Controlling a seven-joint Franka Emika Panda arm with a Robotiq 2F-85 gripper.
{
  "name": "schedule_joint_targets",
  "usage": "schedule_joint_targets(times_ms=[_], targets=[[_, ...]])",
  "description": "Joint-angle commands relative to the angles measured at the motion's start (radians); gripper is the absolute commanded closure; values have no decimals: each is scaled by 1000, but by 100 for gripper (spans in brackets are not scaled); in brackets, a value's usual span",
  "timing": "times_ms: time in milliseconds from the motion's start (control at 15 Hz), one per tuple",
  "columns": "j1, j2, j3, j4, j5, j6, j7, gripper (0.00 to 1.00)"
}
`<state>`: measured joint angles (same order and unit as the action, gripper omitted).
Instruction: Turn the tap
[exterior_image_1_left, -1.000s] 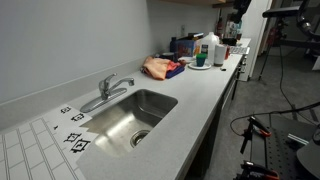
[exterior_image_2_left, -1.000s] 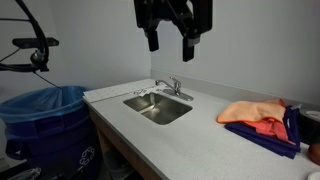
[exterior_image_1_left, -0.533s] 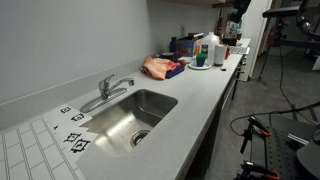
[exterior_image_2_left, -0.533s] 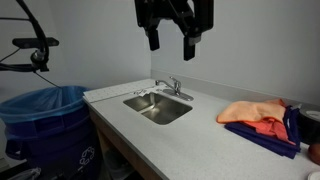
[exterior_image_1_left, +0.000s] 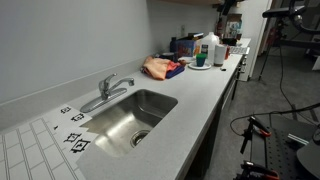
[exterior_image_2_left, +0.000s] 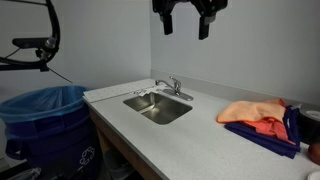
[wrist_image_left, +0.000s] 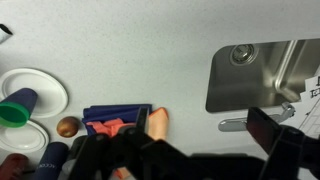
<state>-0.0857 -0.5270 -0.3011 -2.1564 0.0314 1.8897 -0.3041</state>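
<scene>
The tap (exterior_image_2_left: 170, 87) is a small chrome faucet with a lever handle, standing behind the steel sink (exterior_image_2_left: 158, 108) against the wall. It also shows in an exterior view (exterior_image_1_left: 108, 89) and in the wrist view (wrist_image_left: 243, 123), beside the sink basin (wrist_image_left: 268, 75). My gripper (exterior_image_2_left: 186, 18) hangs high above the counter, well above the tap, with its fingers spread open and empty. In the wrist view my gripper (wrist_image_left: 203, 128) shows as two dark fingers at the lower edge, with bare counter between them.
An orange cloth on a blue one (exterior_image_2_left: 258, 115) lies on the counter right of the sink, also seen in an exterior view (exterior_image_1_left: 160, 68). Bottles and dishes (exterior_image_1_left: 205, 50) crowd the far end. A blue bin (exterior_image_2_left: 45, 115) stands by the counter's end. White plates and a green cup (wrist_image_left: 20, 105) show in the wrist view.
My gripper has risen and shifted a little to the right; it now sits at the top edge of the exterior view. Tap and counter items are unchanged.
</scene>
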Motion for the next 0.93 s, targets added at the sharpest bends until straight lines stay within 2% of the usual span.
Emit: schedule_joint_targets(times_ms=[0, 400, 733, 867], targets=[[34, 91, 37, 113, 52, -57, -20, 0], [77, 132, 104, 143, 93, -69, -38, 0], [108, 133, 135, 68, 146, 1, -71, 0], [123, 134, 154, -1, 172, 59, -77, 0]])
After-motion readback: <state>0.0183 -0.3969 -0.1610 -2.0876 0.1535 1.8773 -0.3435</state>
